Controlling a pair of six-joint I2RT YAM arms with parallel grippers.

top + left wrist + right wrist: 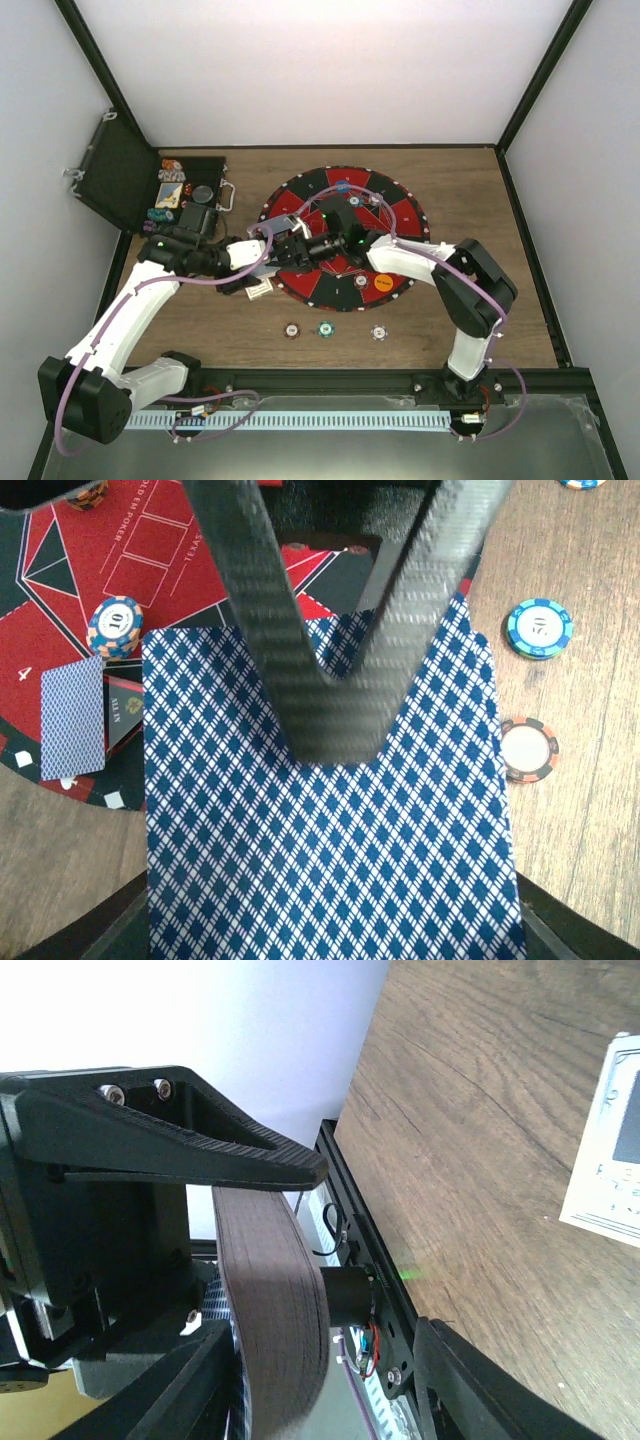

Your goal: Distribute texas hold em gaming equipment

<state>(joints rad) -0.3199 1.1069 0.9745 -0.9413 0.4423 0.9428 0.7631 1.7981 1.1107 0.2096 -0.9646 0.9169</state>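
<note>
My left gripper (270, 245) hangs over the left edge of the round poker mat (400, 215), shut on a deck of blue diamond-backed playing cards (330, 860). My right gripper (302, 244) meets it from the right, and its dark fingers (250, 600) lie in a V across the top card. In the right wrist view the deck's edge (275, 1310) stands between the parted jaws of the right gripper (370, 1255), against the left one and clear of the right one. One card (72, 720) lies face down on the mat beside a chip (115, 625). Three chips (325, 328) sit in front of the mat.
A black hinged case (135, 185) lies open at the back left with chips inside. An orange button (383, 282) rests on the mat's near side. A white leaflet (258, 290) lies by the mat's left edge. Teal (539, 628) and brown (528, 748) chips lie on the wood.
</note>
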